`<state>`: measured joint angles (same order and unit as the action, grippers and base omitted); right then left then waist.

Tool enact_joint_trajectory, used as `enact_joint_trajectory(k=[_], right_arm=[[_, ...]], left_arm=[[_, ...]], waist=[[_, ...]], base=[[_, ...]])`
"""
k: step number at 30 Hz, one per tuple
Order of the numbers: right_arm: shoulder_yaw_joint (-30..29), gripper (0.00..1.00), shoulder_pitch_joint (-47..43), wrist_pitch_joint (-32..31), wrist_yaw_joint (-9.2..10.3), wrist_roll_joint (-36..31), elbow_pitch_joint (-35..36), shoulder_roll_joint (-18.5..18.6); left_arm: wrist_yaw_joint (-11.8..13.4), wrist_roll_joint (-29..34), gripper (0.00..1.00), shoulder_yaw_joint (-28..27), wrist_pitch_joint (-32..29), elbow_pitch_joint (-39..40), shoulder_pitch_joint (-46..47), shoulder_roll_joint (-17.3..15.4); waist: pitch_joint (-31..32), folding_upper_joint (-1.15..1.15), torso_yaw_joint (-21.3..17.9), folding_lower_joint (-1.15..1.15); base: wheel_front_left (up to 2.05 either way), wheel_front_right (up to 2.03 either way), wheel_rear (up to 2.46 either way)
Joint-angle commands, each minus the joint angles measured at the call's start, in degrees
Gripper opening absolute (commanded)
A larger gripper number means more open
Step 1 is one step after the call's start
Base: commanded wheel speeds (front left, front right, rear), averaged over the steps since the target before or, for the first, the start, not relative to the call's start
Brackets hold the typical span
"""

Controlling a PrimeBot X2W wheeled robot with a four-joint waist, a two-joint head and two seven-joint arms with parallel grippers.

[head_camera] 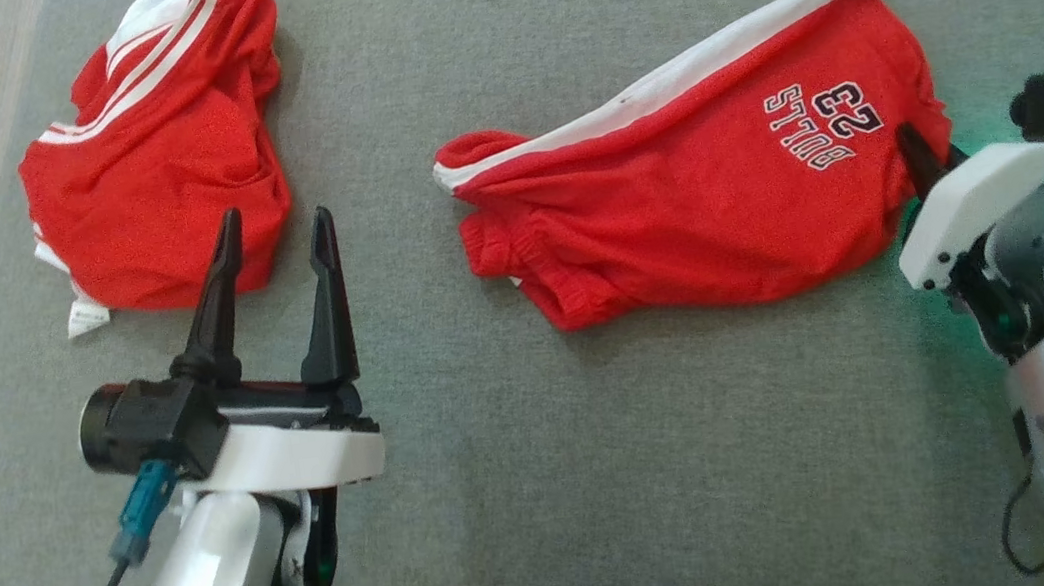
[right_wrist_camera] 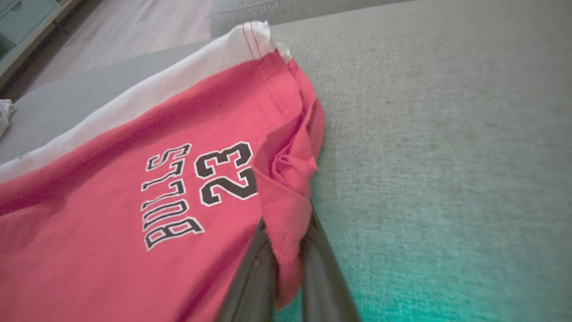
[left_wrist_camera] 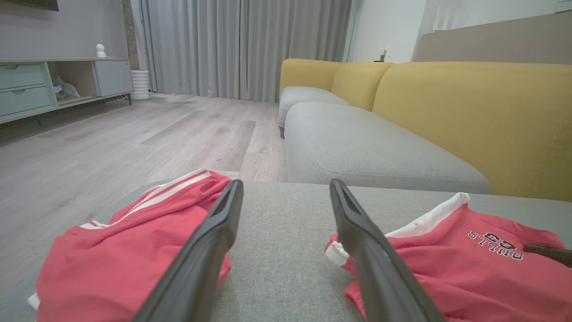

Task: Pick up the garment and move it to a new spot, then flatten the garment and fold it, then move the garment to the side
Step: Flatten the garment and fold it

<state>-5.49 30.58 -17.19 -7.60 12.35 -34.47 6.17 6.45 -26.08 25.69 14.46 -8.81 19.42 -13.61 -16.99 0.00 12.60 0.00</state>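
"BULLS 23" stands in black, white-edged letters on the red jersey shorts (head_camera: 673, 213), which have a white side stripe and lie rumpled mid-way across the grey woven cushion (head_camera: 558, 490). At the cushion's right, the right gripper (right_wrist_camera: 288, 232) is clenched on their hem. Toward its left, the left gripper (head_camera: 277, 229) gapes empty.

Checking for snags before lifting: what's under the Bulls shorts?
Grey cushion shows all around the shorts; right claw pinches a fold at their edge. Anything beneath the cloth is covered.

shorts (head_camera: 673, 213): matt cloth | seat cush (head_camera: 548, 491): rough weave | flr (left_wrist_camera: 134, 134): smooth wood
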Motion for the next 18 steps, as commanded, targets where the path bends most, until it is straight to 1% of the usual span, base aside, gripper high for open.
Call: enact_joint_trajectory(k=[1, 4, 7, 13, 14, 18], right_arm=[[0.97, 0.0, -2.37, 1.82, 0.11, 0.49, 3.0, -0.62], [-0.31, 0.0, -6.41, 4.42, 0.11, 0.96, 6.78, -1.27], [-1.89, 0.0, -11.92, 5.64, 0.11, 1.62, 11.37, -2.14], [-5.74, 0.0, -23.3, 4.91, 0.11, 3.11, 20.36, -3.11], [-5.74, 0.0, -23.3, 4.91, 0.11, 3.11, 20.36, -3.11], [-7.67, 0.0, -27.59, 3.66, 0.11, 4.13, 23.9, -3.25]], left_arm=[[-0.62, 0.72, 1.0, -2.9, 0.52, 1.73, 0.0, -0.63], [-0.84, 1.12, 1.0, -3.76, 0.53, 1.64, -1.17, -0.4], [-0.8, 1.21, 1.0, -4.69, 0.53, 1.73, -2.63, -0.4], [-0.29, 0.94, 1.0, -5.91, 0.53, 2.15, -5.79, -0.72], [-0.29, 0.94, 1.0, -5.91, 0.53, 2.15, -5.79, -0.72], [0.07, 0.48, 1.0, -6.46, 0.53, 2.36, -7.43, -0.94]], waist=[[0.84, 0.0, -0.74, 0.0], [2.09, 0.0, -2.05, 0.0], [3.32, 0.0, -3.65, 0.0], [5.2, 0.0, -6.49, 0.0], [5.2, 0.0, -6.49, 0.0], [5.87, 0.0, -7.63, 0.0]], base=[[0.0, 0.0, 0.0], [0.0, 0.0, 0.0], [0.0, 0.0, 0.0], [0.0, 0.0, 0.0], [0.0, 0.0, 0.0], [0.0, 0.0, 0.0]])
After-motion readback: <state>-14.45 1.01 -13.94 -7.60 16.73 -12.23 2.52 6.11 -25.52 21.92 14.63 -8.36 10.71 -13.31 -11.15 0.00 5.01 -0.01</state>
